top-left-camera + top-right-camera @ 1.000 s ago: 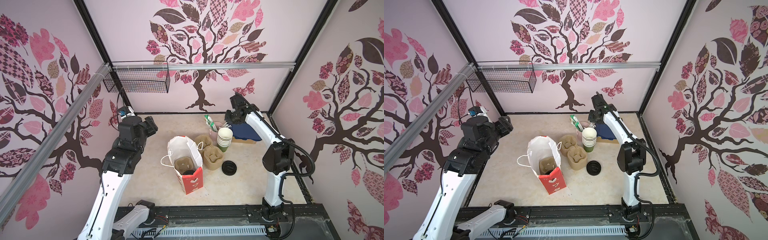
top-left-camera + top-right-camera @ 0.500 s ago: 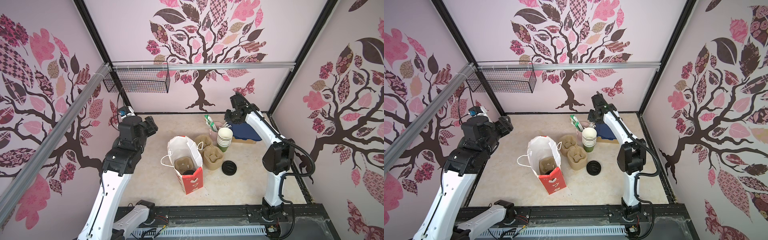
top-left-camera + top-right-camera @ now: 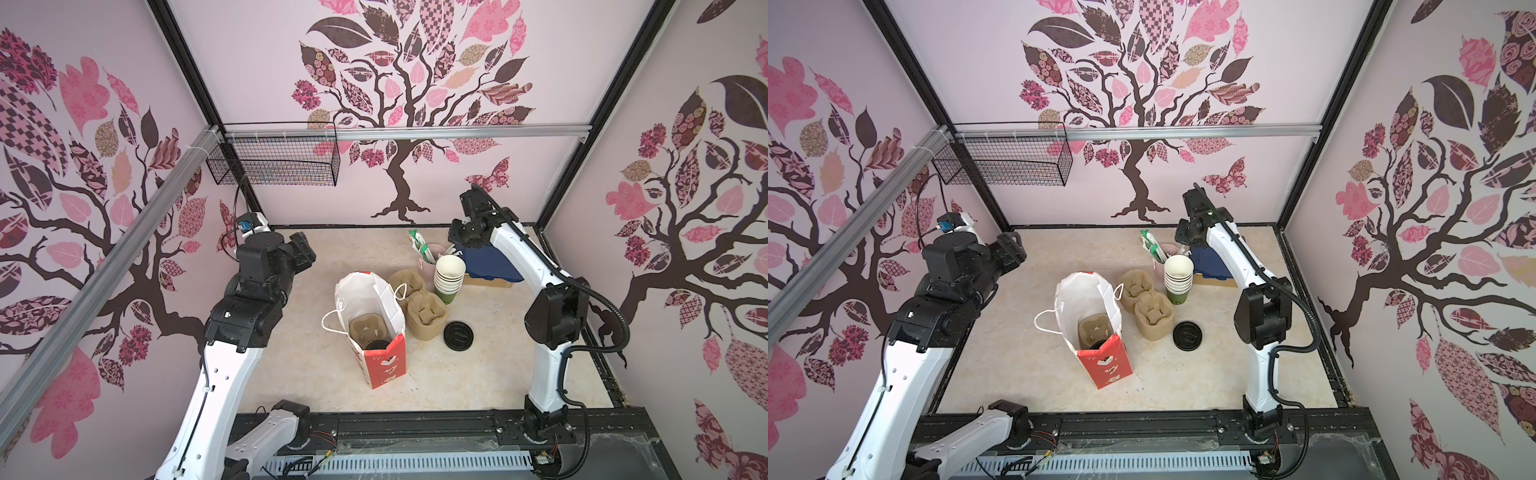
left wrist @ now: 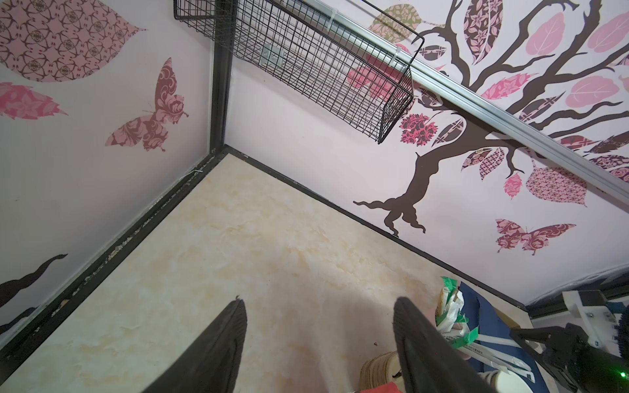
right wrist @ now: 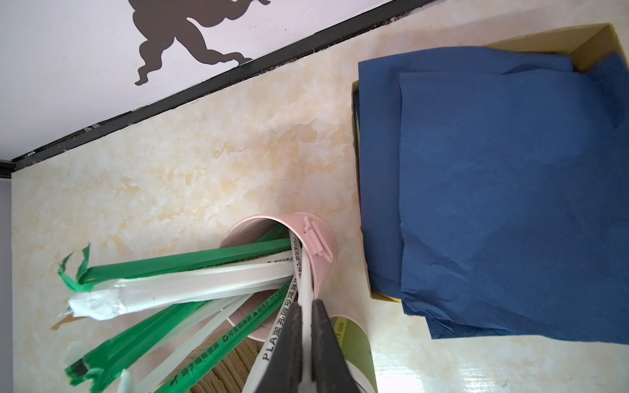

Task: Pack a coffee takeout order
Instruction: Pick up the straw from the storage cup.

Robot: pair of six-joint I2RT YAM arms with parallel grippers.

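Both top views showed you the order partly packed: the paper bag (image 3: 374, 295) stood open mid-table with a pulp carrier (image 3: 365, 329) seated inside it, and the black-lidded cup (image 3: 377, 345) showed at the carrier's near end. The navy napkin (image 3: 490, 262) lay in its cardboard box (image 3: 488, 283) at the back, under your right arm, so by my reading the napkin was what remained to go in. Spare carriers (image 3: 419, 309), a loose black lid (image 3: 458, 333) and the stack of lidless cups (image 3: 449, 272) sat close beside the bag. Left wrist view gave what the top views could not: your left gripper (image 4: 320, 303) stood wide and empty over bare table, well apart from the bag. Right wrist view settled the other side: your right gripper (image 5: 306, 306) was pinched narrow on a white wrapped straw (image 5: 305, 285) rising from the pink cup (image 5: 321, 238), the napkin just beside it and untouched.
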